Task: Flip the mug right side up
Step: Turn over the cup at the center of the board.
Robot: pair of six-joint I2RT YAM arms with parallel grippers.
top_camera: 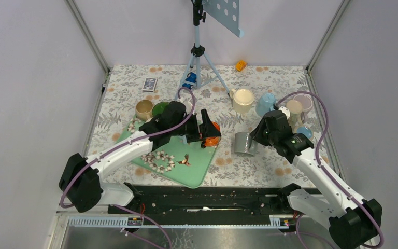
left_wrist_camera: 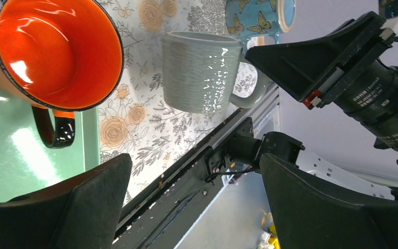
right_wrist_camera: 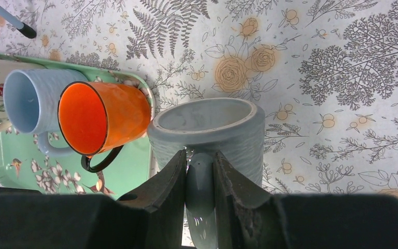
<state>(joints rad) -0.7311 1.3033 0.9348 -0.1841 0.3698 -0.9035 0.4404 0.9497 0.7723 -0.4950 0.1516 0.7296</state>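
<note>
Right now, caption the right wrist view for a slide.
Right tool clamps the grey mug by its handle; orange mug sits beside it.

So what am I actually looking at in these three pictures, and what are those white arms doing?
They are two robot arms bolted to a table's near edge. The wide picture comes from a camera above and behind them; the other two come from small cameras on each wrist.

The table has a flowery cloth with several mugs, a green tray and a tripod at the back.

The right pincer is shut on the handle of the grey mug, which sits mouth up beside the tray.

The left pincer is open and holds nothing; it sits near the orange mug at the tray's edge.
</note>
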